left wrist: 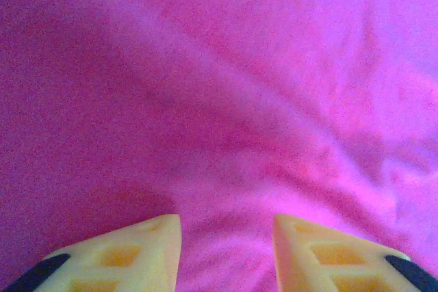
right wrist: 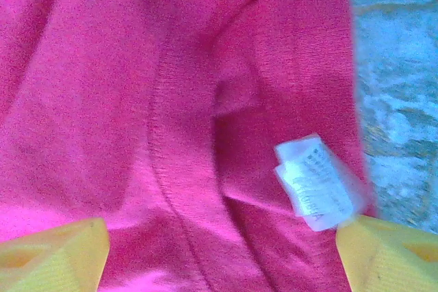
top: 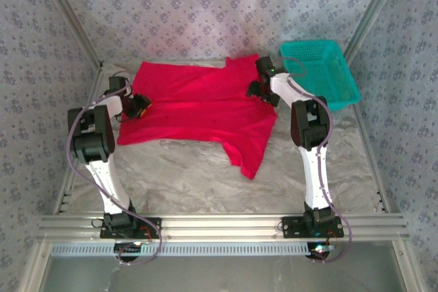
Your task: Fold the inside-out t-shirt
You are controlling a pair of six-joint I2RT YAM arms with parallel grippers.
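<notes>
The red t-shirt (top: 198,107) lies spread across the middle of the table, with one part trailing toward the front (top: 250,155). My left gripper (top: 140,106) is at its left edge. In the left wrist view its jaws (left wrist: 227,230) stand apart just above wrinkled red cloth (left wrist: 226,100), with nothing pinched between them. My right gripper (top: 262,90) is over the shirt's right rear part. It stands wide open (right wrist: 220,237) above a seam and the white neck tag (right wrist: 315,182), which lies close to its right fingertip (right wrist: 383,251).
A teal mesh basket (top: 321,70) stands at the back right, just behind the right arm. Bare grey tabletop (top: 191,176) stretches in front of the shirt. Patterned walls and a metal frame enclose the table on all sides.
</notes>
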